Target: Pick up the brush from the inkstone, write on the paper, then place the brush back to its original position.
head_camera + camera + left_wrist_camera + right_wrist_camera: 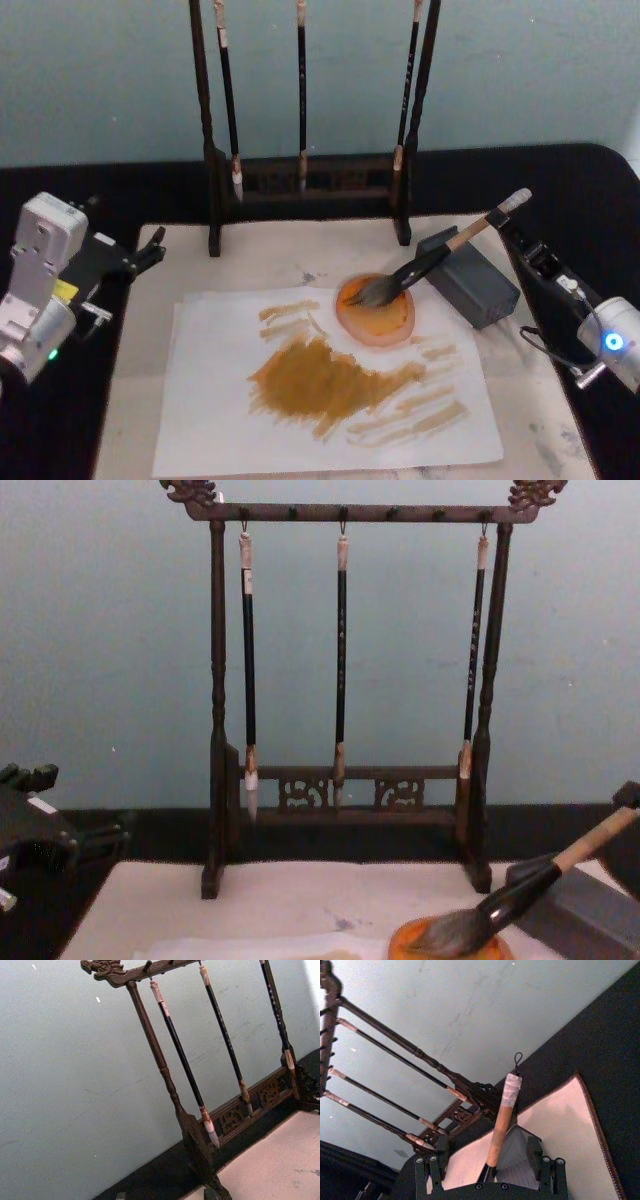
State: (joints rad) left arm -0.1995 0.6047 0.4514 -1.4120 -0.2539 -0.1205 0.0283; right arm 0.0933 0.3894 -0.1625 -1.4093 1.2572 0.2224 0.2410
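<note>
The brush lies slanted, its bushy bristles in a round orange dish and its black section propped on the grey rectangular inkstone. Its tan handle rises between the widely spread fingers of my right gripper, which is open around it near the white-wrapped end. The paper lies in front on the mat, covered with ochre strokes. From the chest view the brush slopes down into the dish. My left gripper rests open at the mat's far left corner, apart from everything.
A dark wooden rack with three thin black-handled brushes stands behind the mat, against the pale wall. A black cloth covers the table around the mat.
</note>
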